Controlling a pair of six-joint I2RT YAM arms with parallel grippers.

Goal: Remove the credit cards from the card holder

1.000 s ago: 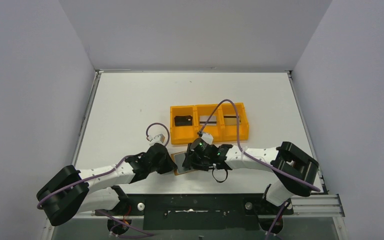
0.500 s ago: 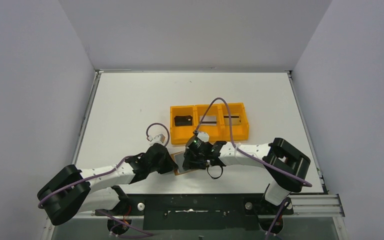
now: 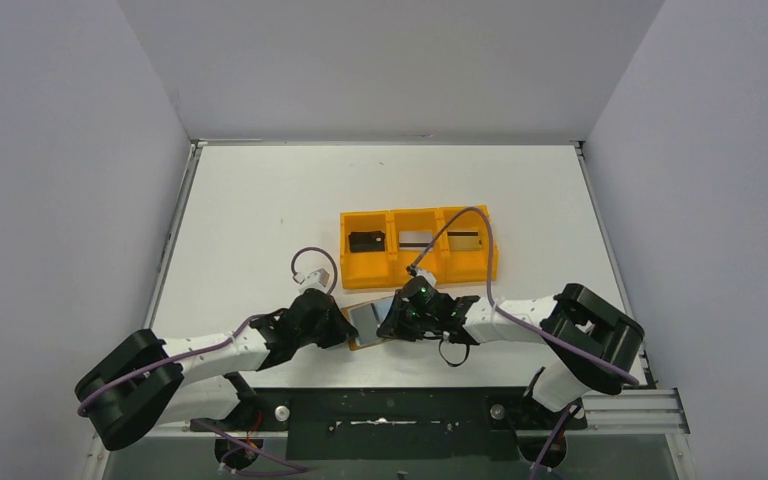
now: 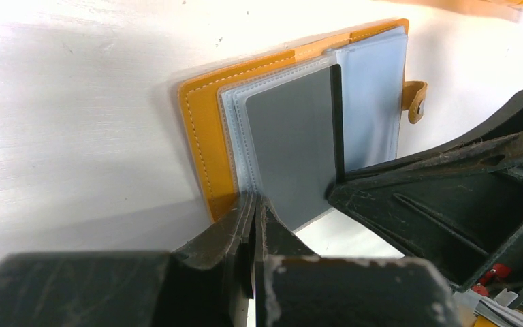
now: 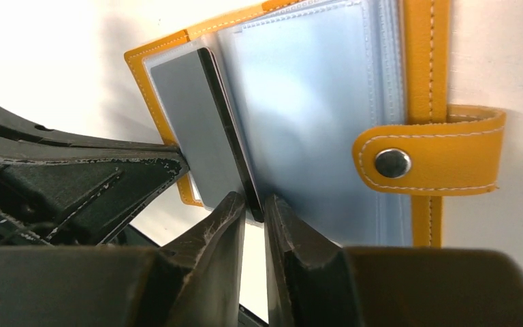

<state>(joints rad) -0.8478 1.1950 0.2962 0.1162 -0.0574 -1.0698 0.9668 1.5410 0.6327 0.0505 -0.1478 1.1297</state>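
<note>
The tan-orange card holder (image 3: 365, 322) lies open on the table between my two grippers, snap tab (image 5: 429, 157) to its right. My left gripper (image 4: 254, 201) is shut on the near edge of its clear pockets beside the orange cover (image 4: 204, 129). A grey credit card (image 5: 191, 116) stands partly raised from a pocket, and it also shows in the left wrist view (image 4: 293, 150). My right gripper (image 5: 255, 204) is shut on that card's dark near edge. In the top view the left gripper (image 3: 345, 328) and right gripper (image 3: 388, 325) meet at the holder.
The bright orange three-compartment tray (image 3: 418, 268) stands just behind the holder, with a dark card (image 3: 365, 241) in its left compartment and flat cards in the other two. The right arm's purple cable loops over the tray. The table's near edge is close in front of the grippers.
My right wrist moved left toward the holder, then back right and a little nearer. The left arm has hardly moved, and the holder stays in place.
</note>
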